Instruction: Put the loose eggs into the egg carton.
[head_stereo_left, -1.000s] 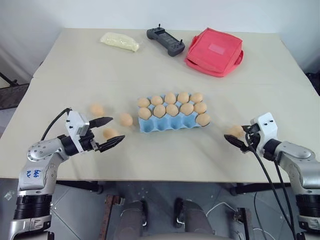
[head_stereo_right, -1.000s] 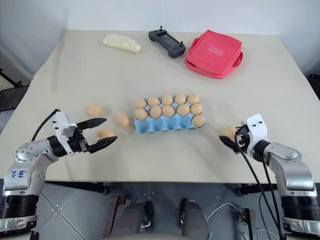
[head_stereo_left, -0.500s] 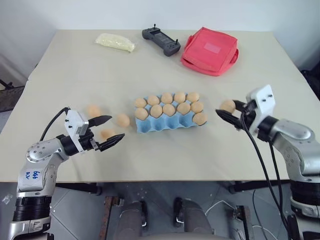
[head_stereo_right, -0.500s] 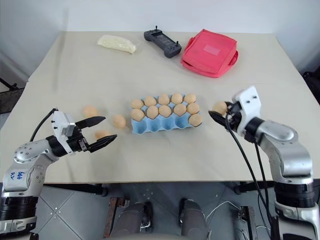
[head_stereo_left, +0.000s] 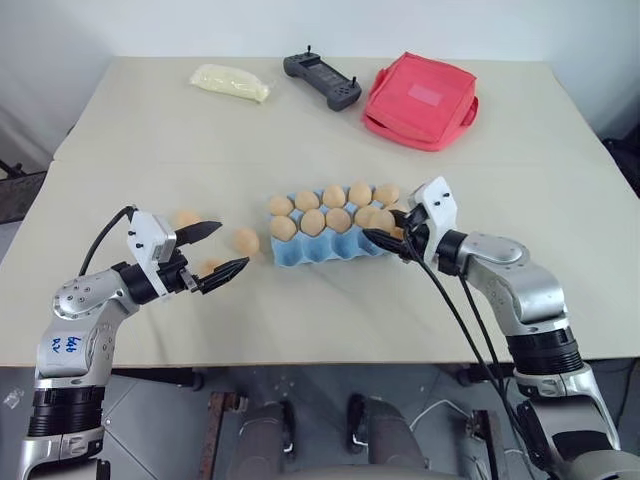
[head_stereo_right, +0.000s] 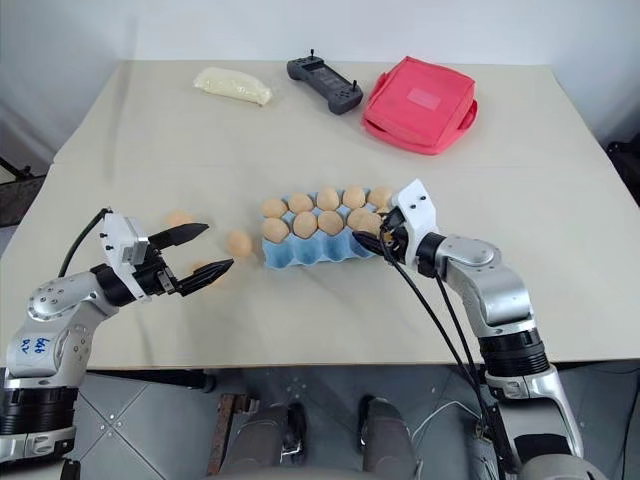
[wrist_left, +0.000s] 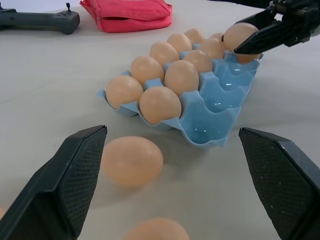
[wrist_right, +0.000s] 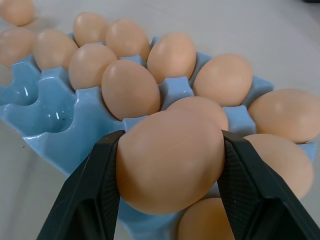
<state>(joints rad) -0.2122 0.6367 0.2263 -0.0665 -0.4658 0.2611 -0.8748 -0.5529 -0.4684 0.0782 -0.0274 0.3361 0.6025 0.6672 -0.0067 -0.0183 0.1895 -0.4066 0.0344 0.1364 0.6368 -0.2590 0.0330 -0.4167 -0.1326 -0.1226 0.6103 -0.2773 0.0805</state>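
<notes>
Black jaws of the right gripper (wrist_right: 167, 200) are clamped on one egg (wrist_right: 170, 160), held just above the right end of the light blue egg carton (head_stereo_left: 330, 248). Ten eggs sit in its back cups; the front cups are free except the rightmost. Jaws of the left gripper (head_stereo_left: 224, 250) stand wide apart near three loose eggs (head_stereo_left: 245, 240) on the desk (head_stereo_left: 330, 150), left of the carton.
</notes>
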